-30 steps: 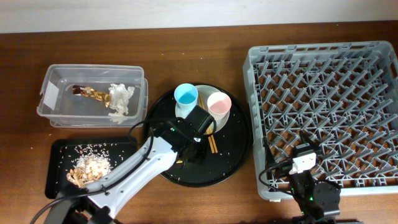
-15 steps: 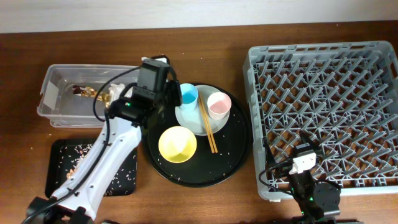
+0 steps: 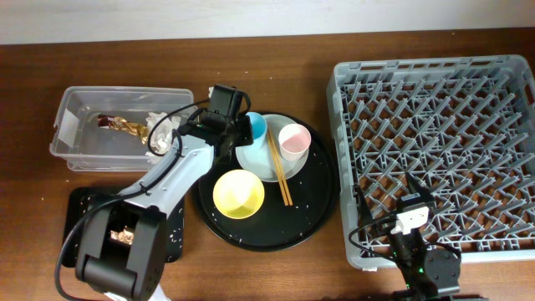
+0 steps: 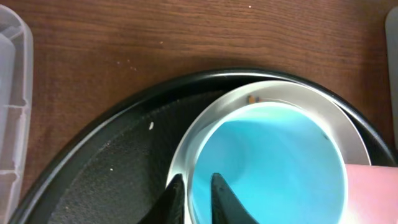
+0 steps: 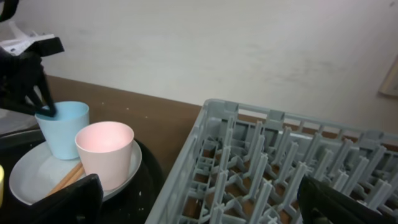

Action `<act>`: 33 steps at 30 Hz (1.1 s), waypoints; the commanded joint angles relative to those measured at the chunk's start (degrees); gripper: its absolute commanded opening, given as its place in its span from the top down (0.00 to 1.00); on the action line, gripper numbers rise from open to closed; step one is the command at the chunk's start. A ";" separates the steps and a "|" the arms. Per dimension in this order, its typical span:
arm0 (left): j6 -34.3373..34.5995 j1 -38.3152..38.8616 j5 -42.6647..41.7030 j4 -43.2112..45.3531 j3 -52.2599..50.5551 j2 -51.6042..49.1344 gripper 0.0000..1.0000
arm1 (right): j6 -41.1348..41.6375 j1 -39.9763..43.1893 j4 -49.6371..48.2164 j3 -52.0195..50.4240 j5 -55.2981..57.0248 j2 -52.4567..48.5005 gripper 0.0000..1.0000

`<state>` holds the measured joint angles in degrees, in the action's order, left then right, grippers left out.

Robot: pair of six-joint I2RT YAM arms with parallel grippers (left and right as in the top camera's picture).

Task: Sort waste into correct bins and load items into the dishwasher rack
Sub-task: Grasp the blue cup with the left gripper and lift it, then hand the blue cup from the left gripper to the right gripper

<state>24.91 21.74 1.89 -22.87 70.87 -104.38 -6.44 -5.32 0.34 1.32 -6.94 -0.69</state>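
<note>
The light blue cup [image 3: 253,127] stands on the round white plate [image 3: 259,160] next to the pale pink cup [image 3: 293,140]. My left gripper [image 3: 236,132] is at the blue cup's left rim. In the left wrist view its fingers [image 4: 199,200] are closing on the wall of the blue cup [image 4: 273,162], one inside and one outside. The wooden chopsticks [image 3: 279,174] lean on the plate, and the yellow bowl [image 3: 238,193] sits beside it. My right gripper [image 3: 410,211] is open and empty over the front edge of the grey dishwasher rack [image 3: 435,142].
The cups, plate and bowl sit on a large round black tray [image 3: 311,209]. The clear tub [image 3: 73,144] at the left holds the white napkin [image 3: 163,130] and the gold wrapper [image 3: 121,125]. The small black tray [image 3: 84,209] holds food scraps [image 3: 121,237].
My left arm swung from over the yellow bowl up past the tub's corner to the blue cup, and its fingers are now closing on the rim. The right arm has not moved.
</note>
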 commanded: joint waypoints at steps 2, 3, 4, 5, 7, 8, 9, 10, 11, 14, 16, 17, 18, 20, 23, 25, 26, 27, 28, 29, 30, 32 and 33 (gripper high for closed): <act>-0.13 -0.15 -0.61 0.07 0.22 -0.68 0.93 | 0.13 -0.28 3.72 10.38 5.77 0.33 0.02; -0.13 -0.15 -0.61 -0.09 0.22 -0.68 0.96 | 0.13 -0.28 5.84 13.33 5.92 0.26 0.02; -0.13 -0.17 -0.61 -0.11 0.22 -0.66 0.98 | 0.13 -0.28 7.72 15.89 6.21 0.02 0.02; -0.13 -0.17 -0.59 0.13 0.24 -0.52 0.98 | 0.13 -0.28 10.43 19.34 6.38 -0.66 0.02; -0.11 -0.92 -0.72 0.07 1.01 1.53 1.00 | 0.50 -0.28 14.99 25.73 6.38 -3.54 0.02; -0.13 -1.57 -1.42 -0.33 1.66 3.89 0.99 | 1.66 -0.28 17.05 28.96 6.32 -5.73 0.02; -0.13 -2.23 -3.28 -0.72 2.32 6.56 0.99 | 3.19 -0.28 19.06 32.04 6.08 -8.15 0.02; -0.13 -2.80 -5.38 -1.07 2.93 9.14 0.99 | 4.70 -0.28 21.11 35.15 5.42 -10.78 0.02; -0.11 -3.32 -8.33 -1.90 3.69 12.11 0.99 | 5.73 -0.28 23.56 38.73 3.23 -14.08 0.02; -0.11 -5.75 -23.08 -6.84 5.90 24.96 0.99 | 5.90 -0.28 35.56 54.16 -12.02 -29.20 0.02; 1.55 -7.63 -33.94 -7.91 5.90 29.55 0.99 | 5.90 -0.28 38.40 59.87 -23.04 -34.75 0.02; 2.99 -8.68 -42.27 -7.56 5.90 30.91 1.00 | 5.92 -0.28 38.27 61.94 -31.95 -37.29 0.02; 4.09 -9.79 -49.88 -6.62 5.90 31.58 1.00 | 5.90 -0.28 37.92 63.28 -38.05 -38.71 0.02; 5.55 -10.80 -61.31 -4.52 5.90 31.34 1.00 | 5.92 -0.28 36.79 63.84 -38.99 -39.69 0.02; 7.39 -10.75 -73.13 0.02 5.90 29.88 1.00 | 5.88 -0.28 35.58 63.84 -42.32 -42.91 0.02; 9.25 -10.78 -76.19 3.04 5.90 29.42 1.00 | 5.84 -0.28 33.66 63.84 -50.27 -46.14 0.02; 9.70 -10.78 -76.35 3.17 5.90 29.35 1.00 | 5.86 -0.28 30.71 63.84 -56.02 -48.48 0.02; 9.84 -10.78 -77.15 3.17 5.90 29.35 1.00 | 5.90 -0.28 26.82 63.84 -61.66 -51.10 0.02; 9.84 -10.78 -78.05 3.17 5.90 29.35 1.00 | 6.05 -0.28 23.85 63.84 -65.07 -53.37 0.02; 9.86 -10.75 -78.97 3.30 5.90 29.35 1.00 | 7.41 -0.28 21.16 63.84 -68.00 -55.60 0.02; 9.84 -10.78 -79.28 3.34 5.90 29.35 1.00 | 7.61 -0.28 19.34 63.84 -71.19 -57.79 0.02; 9.84 -10.78 -79.25 3.37 5.90 29.35 1.00 | 7.63 -0.28 16.59 63.84 -77.92 -61.68 0.02; 9.84 -10.75 -79.25 3.45 5.90 29.35 1.00 | 7.67 -0.28 16.65 63.84 -78.66 -62.95 0.02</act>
<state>34.35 11.22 -75.09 -19.79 76.40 -74.70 0.38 -5.34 17.63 64.60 -76.03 -60.99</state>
